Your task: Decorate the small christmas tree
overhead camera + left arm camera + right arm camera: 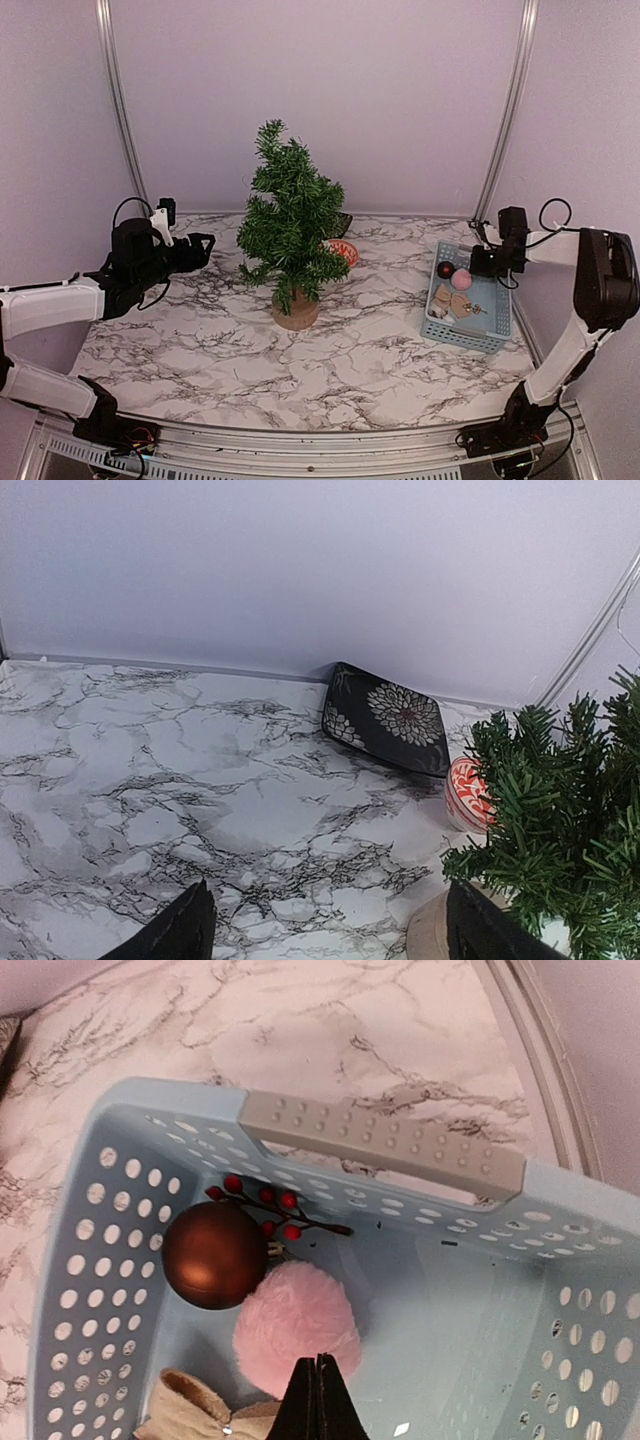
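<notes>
Bristly green small christmas tree (pixel 290 225) is standing mid-table, looking light and top-heavy; its tan base (pixel 296 312) is probably offering the surest hold. Beside it the left gripper (pixel 203 247) is gaping; the right gripper (pixel 318 1365) is sitting pinched shut over the right-side basket (pixel 462 340).

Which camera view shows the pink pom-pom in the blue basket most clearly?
The right wrist view: the pink pom-pom lies close and large, its fluff clear, in the blue basket. The top external view gives only a small pink spot; the left wrist view misses it.
</notes>
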Controlling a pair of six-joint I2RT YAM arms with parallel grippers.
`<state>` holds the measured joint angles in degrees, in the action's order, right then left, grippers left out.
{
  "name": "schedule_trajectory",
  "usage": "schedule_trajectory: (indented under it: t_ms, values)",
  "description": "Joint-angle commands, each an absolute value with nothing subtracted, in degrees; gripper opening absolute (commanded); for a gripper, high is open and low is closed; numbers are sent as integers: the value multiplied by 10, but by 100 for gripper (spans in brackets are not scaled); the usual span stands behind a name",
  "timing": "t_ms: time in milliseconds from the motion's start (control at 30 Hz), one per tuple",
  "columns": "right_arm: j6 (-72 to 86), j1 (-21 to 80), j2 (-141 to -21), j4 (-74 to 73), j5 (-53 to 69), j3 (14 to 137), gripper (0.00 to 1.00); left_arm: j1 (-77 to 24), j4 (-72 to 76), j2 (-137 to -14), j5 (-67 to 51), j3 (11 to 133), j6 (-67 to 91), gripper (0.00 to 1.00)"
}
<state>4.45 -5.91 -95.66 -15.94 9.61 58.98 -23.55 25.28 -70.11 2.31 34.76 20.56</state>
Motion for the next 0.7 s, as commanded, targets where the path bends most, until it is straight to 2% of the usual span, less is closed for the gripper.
schedule_trajectory:
  t_ms: [0,267,467,567,667]
  values:
    - [48,-62,-894,-158,120,596,0,-233,251,-699,18,362,211,80]
    - [50,-52,-833,-156,144,588,0,-233,251,-674,39,355,213,81]
    - [64,-51,-818,-173,116,574,0,-232,251,-658,40,355,208,82]
    - [83,-70,-821,-142,146,529,13,-232,251,-659,34,354,210,82]
    - [90,-78,-833,-123,135,508,18,-233,251,-664,27,356,211,82]
